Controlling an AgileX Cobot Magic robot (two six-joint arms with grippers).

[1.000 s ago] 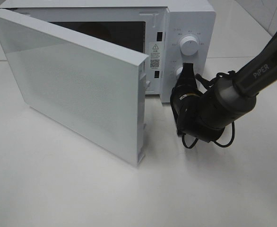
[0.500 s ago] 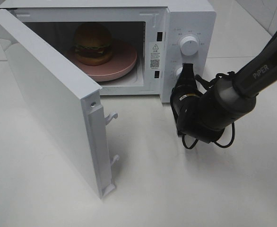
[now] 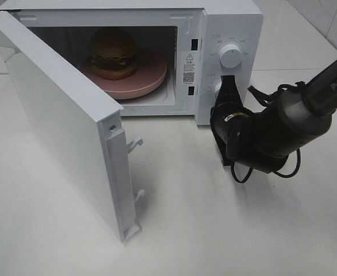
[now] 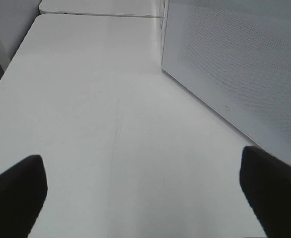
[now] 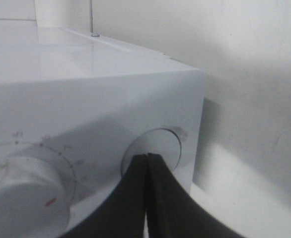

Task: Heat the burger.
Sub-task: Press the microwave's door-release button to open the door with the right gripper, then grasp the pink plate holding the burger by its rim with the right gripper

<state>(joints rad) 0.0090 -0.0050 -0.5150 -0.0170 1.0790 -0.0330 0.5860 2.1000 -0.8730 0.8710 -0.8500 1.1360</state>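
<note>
The right arm [image 3: 329,92] reads "PiPER"; a sticker [image 3: 190,67] on the microwave [image 3: 237,23] bears a warning triangle and QR code.

Door [image 3: 59,121] stands wide; path to burger [image 3: 113,53] clear; right arm [image 3: 272,129] fronts panel [image 3: 237,31].

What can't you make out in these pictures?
Exterior high: lower round control, mostly covered by the shut right gripper.
Exterior high: pink plate, front-left rim behind the open door.
Exterior high: dial markings, too small to read.
Left wrist: left gripper, fingers cut off by the bottom edge.
</note>
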